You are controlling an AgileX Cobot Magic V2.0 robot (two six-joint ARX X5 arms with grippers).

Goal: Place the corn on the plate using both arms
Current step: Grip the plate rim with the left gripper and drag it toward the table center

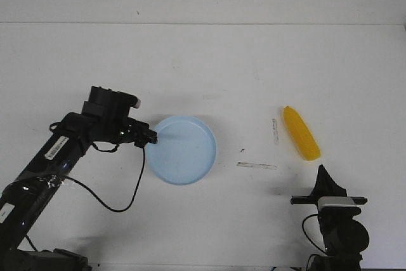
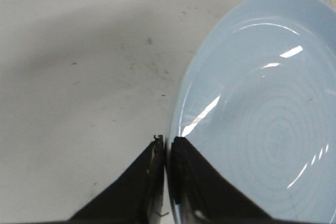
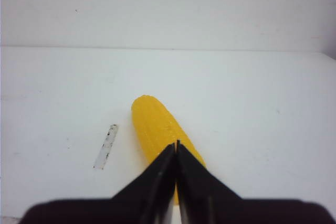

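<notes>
Corn (image 1: 301, 132) lies flat on the desk (image 1: 203, 68), well right of centre. Long axis runs roughly 11 to 5 o'clock in the front view, the end at 5 o'clock nearest the robot.

Right end effector (image 1: 323, 171) sits just off that near end, at about 5 o'clock from the cob and apart from it. Right wrist view: fingers (image 3: 163, 174) pressed together, nothing between them, tips aimed along the cob's length. Clearly the nearer arm. It would need to spread before any grasp.

Plate (image 1: 190, 157) sits at 9 o'clock from the corn, well apart, bare. Left end effector (image 1: 151, 138) is at the plate's 9 o'clock rim; left wrist view shows it nipped onto that rim.

Two thin grey strips (image 1: 257, 165) lie between corn and plate.
</notes>
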